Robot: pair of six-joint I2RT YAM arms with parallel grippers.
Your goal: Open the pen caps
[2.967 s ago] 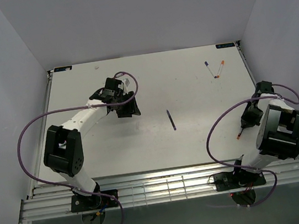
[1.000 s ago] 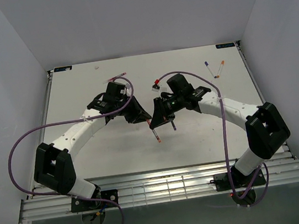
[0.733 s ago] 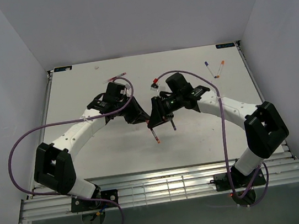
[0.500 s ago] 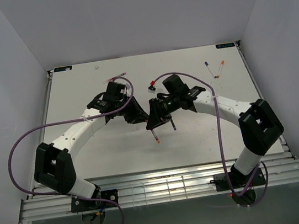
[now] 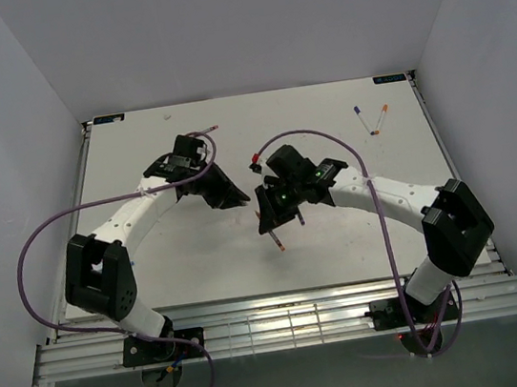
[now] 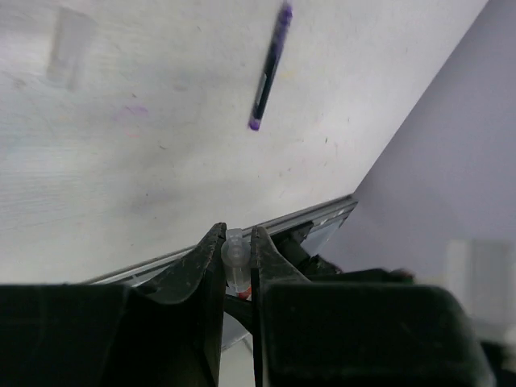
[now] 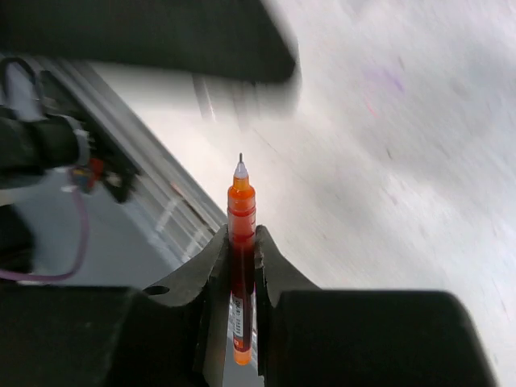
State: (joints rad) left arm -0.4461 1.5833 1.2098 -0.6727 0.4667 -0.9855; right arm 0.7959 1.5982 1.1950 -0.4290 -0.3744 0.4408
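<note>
My left gripper (image 6: 236, 234) is shut on a small translucent pen cap with a red end (image 6: 234, 262). In the top view it (image 5: 238, 198) sits left of my right gripper (image 5: 272, 219), a small gap apart. My right gripper (image 7: 242, 234) is shut on the barrel of an orange-red pen (image 7: 241, 266), whose bare tip points past the fingers toward my left gripper. A purple pen (image 6: 270, 68) lies on the table beyond my left fingers. Two capped pens, one with a blue cap (image 5: 358, 110) and one with an orange cap (image 5: 384, 108), lie at the back right.
The white table (image 5: 153, 266) ends in a metal rail (image 5: 286, 320) at the near edge. Purple cables loop from both arms. Grey walls close the left, right and back sides.
The two grippers were pressed together over the pen; now the left has drawn back to the left with the cap, and the right has shifted toward the near edge with the bare-tipped pen.
</note>
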